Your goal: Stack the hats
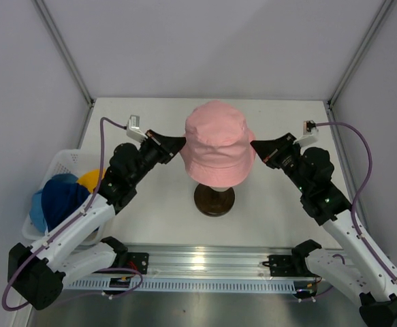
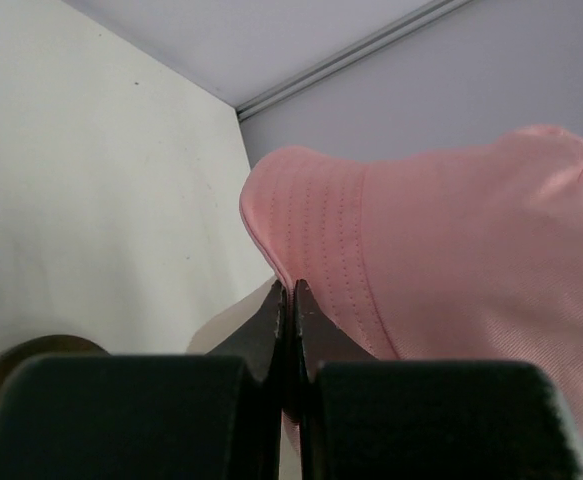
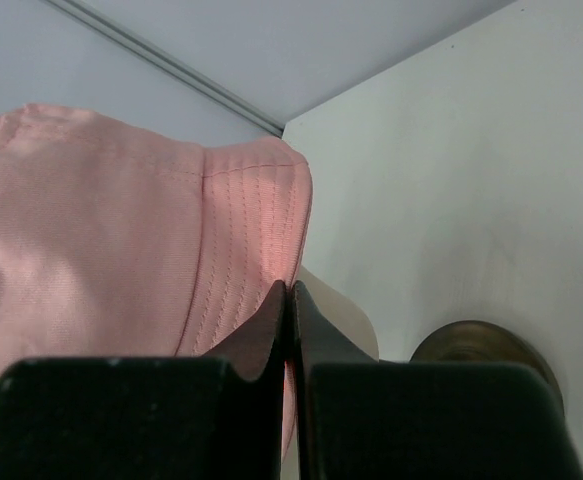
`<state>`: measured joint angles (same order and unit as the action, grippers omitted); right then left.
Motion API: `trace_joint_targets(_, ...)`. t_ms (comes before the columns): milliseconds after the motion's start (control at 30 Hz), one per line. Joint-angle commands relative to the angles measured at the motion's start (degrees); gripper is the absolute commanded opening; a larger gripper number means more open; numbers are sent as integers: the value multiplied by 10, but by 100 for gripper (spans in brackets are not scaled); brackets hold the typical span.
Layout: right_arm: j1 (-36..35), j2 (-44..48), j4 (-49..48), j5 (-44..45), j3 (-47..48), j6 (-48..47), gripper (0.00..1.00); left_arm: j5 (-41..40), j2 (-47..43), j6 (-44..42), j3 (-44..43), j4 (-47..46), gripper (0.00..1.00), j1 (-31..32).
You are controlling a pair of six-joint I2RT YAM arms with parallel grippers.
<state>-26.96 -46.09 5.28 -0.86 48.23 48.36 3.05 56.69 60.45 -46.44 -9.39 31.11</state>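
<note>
1 hat, the pink hat [image 1: 217,146], sits on the mannequin head [image 1: 214,201], its brim pinched shut by the left gripper [image 1: 182,143] at 9 o'clock and the right gripper [image 1: 254,145] at 3 o'clock. 3 other hats [image 1: 65,197] lie unstacked in the basket [image 1: 63,160] at 8 o'clock.

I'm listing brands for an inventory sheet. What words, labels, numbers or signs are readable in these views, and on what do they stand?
No text can be read in any view.
The pink hat shows only plain fabric and stitching, with no tag or logo.
The white basket and the stand's dark base show no print.
The small white plug on the left arm's cable is too small to tell whether it bears marks.
</note>
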Motion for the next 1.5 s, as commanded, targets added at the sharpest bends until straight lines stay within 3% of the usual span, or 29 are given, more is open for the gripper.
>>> trace_joint_targets(0, 3, -8, 61, 53, 19, -38, 0, -52, -2, -56, 78, 11, 1, 18)
trace_joint_targets(200, 3, -23, 64, 49, 48, -49, 0, -142, -19, -111, 121, -20, 1, 64)
trace_joint_targets(600, 4, -43, 88, 41, 65, -56, 0, -151, -47, -115, 153, 4, 1, 66)
trace_joint_targets(667, 4, -40, 96, 48, 84, -81, 1, -161, -55, -138, 135, 26, 7, 66)
trace_joint_targets(700, 3, -41, 112, 53, 95, -91, 4, -169, -66, -151, 128, 42, 18, 66)
trace_joint_targets(733, 4, -42, 123, 67, 106, -101, 7, -179, -72, -159, 120, 55, 23, 66)
trace_joint_targets(767, 5, -43, 133, 73, 130, -111, 19, -196, -79, -168, 95, 83, 29, 65)
trace_joint_targets(833, 7, -43, 160, 86, 154, -142, 36, -220, -102, -188, 64, 123, 52, 65)
trace_joint_targets(867, 13, -43, 180, 89, 176, -152, 52, -254, -109, -191, 37, 169, 57, 64)
trace_joint_targets(933, 21, -44, 205, 101, 199, -172, 67, -295, -126, -192, -7, 224, 58, 61)
trace_joint_targets(967, 35, -42, 218, 100, 209, -177, 81, -336, -130, -185, -23, 289, 73, 48)
trace_joint_targets(1000, 44, -42, 241, 100, 228, -180, 97, -351, -132, -174, -67, 325, 80, 37)
trace_joint_targets(1067, 59, -41, 261, 97, 238, -190, 100, -374, -134, -171, -91, 407, 99, 12)
trace_joint_targets(1233, 87, -10, 265, 110, 184, -193, 100, -435, -136, -112, -148, 594, 99, -129)
trace_joint_targets(1267, 88, -4, 248, 107, 171, -194, 99, -435, -140, -99, -147, 615, 100, -183)
trace_joint_targets(1467, 90, 2, 207, 85, 129, -213, 99, -426, -143, -65, -124, 713, 100, -369)
